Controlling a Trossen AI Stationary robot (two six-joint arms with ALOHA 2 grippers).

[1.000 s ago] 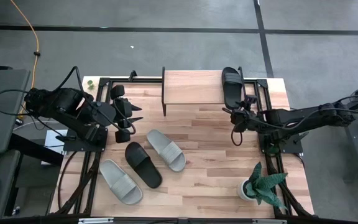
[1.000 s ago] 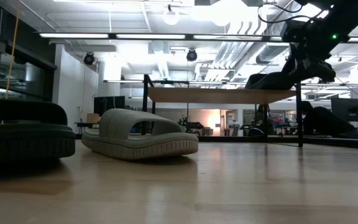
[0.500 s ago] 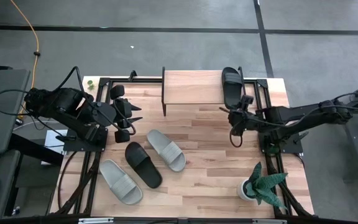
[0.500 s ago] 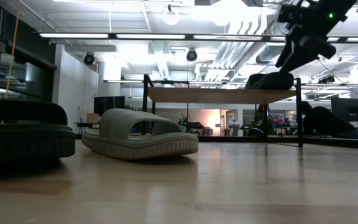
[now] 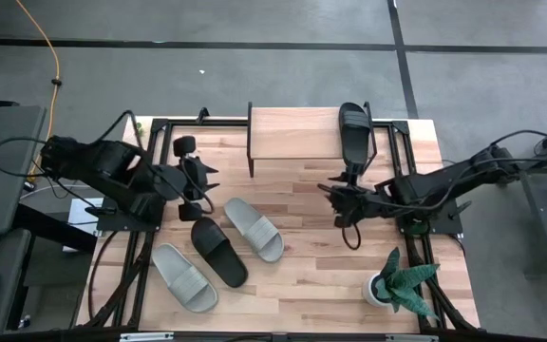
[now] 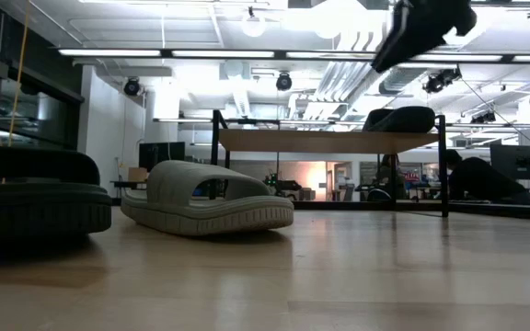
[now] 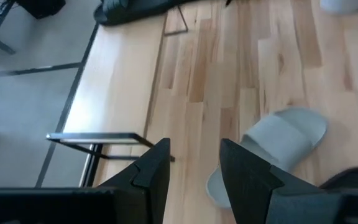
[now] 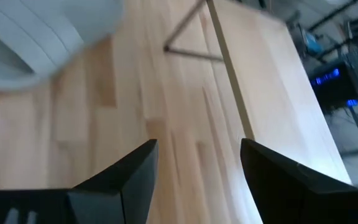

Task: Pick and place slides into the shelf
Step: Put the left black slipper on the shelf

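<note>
Most of the shelf (image 5: 292,135) lies bare; one black slide (image 5: 353,130) fills its right end.

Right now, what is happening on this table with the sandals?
One black slide already lies on the shelf. The right gripper, open and empty, is over the table in front of the shelf. The left gripper hangs open near the three slides on the table: a grey-green slide, a black one and another grey-green one.

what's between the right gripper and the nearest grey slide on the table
Nothing. In the high view, only bare tabletop separates the open, empty right gripper from the grey slide.
</note>
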